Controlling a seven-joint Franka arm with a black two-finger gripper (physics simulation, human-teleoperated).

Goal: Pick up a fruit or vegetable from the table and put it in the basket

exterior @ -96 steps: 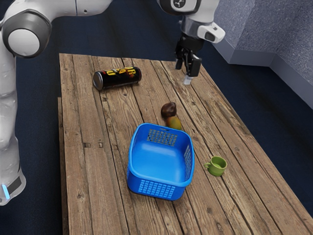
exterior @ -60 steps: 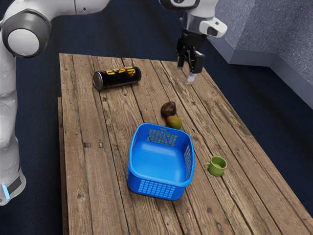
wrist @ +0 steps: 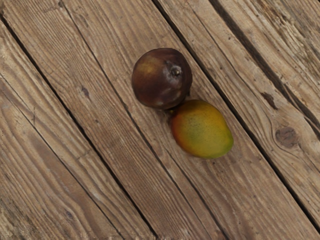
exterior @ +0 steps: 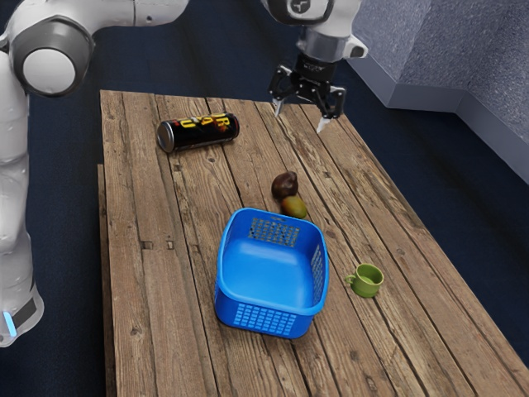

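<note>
My gripper [exterior: 301, 122] hangs above the far part of the table in the exterior view, its two fingers spread wide with nothing between them. A dark purple-brown round fruit [exterior: 284, 184] lies on the wood, lower in that view than the gripper. Against it rests a green-yellow mango [exterior: 294, 207] with a reddish side, close to the rim of the blue basket [exterior: 269, 273], whose inside holds nothing. From the wrist camera, the dark fruit [wrist: 162, 78] and the mango [wrist: 202, 129] touch each other on the planks.
A black can with yellow lettering [exterior: 198, 132] lies on its side toward the exterior view's left. A small green mug [exterior: 365, 280] stands beside the basket, toward the exterior view's right. The wooden table [exterior: 165, 289] carries them all.
My hand has turned, so both fingers now show spread apart in the exterior view. It has also shifted slightly toward that view's left. The fruits and basket stay put.
</note>
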